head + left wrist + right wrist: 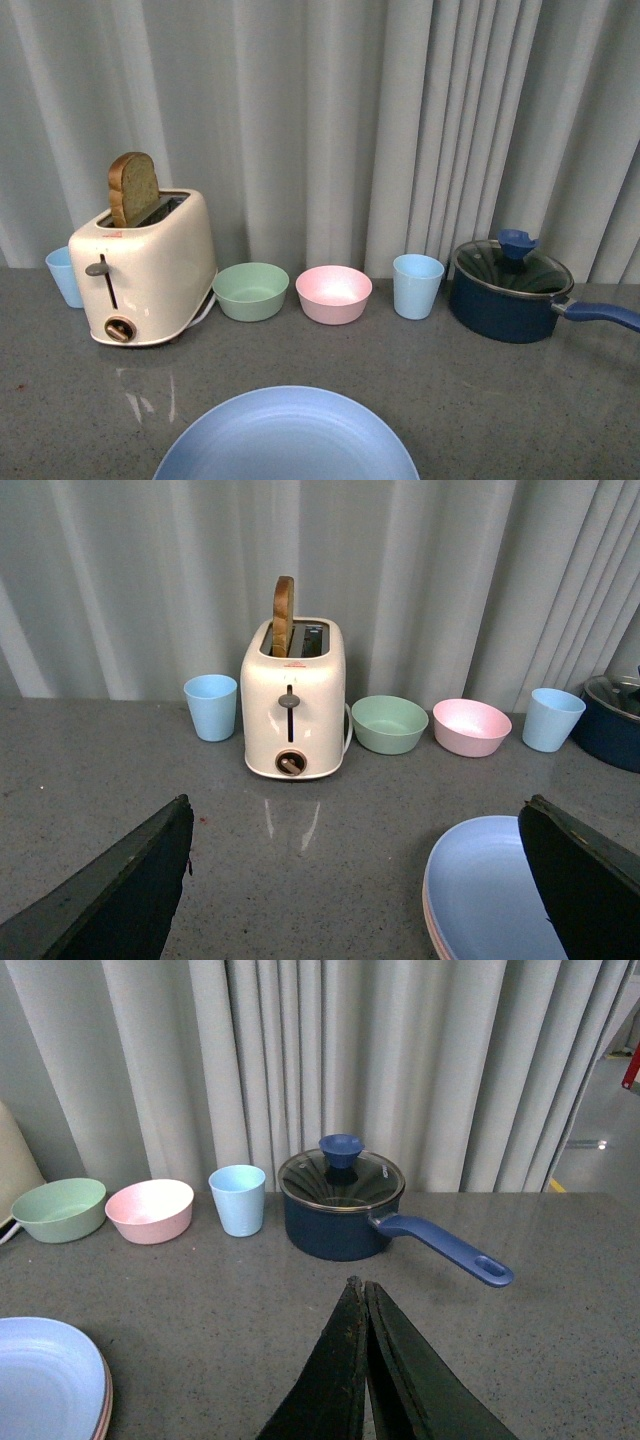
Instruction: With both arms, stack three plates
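**Plates look stacked; a careless pull-away could shift them**

Nearest the robot, the blue plate lies on top of the stack on the counter; pink and tan rims peek out beneath it in the left wrist view. The left gripper has its jaws spread wide and empty, the stack just beside one jaw. A sideways swing there could nudge the plates askew. The right gripper has its jaws pressed together, holding nothing, apart from the stack. Farther back stands the toaster.
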{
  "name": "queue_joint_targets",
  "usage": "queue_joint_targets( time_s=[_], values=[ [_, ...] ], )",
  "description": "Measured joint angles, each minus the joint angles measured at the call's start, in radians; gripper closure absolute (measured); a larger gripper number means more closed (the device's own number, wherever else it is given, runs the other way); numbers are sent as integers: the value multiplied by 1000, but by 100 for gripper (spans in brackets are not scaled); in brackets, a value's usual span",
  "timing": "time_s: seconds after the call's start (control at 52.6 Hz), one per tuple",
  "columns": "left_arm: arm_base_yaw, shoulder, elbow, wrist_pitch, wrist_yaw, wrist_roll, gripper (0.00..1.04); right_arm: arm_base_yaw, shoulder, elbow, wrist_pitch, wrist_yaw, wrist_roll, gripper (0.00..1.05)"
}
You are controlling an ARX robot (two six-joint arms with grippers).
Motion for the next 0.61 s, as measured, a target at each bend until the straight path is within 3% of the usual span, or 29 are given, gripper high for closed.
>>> queue_joint_targets(
  time_s=[0.608],
  values=[
    [0, 0, 0, 0, 0, 0, 7, 0, -341, -5, -315, 0, 0, 102]
  ],
)
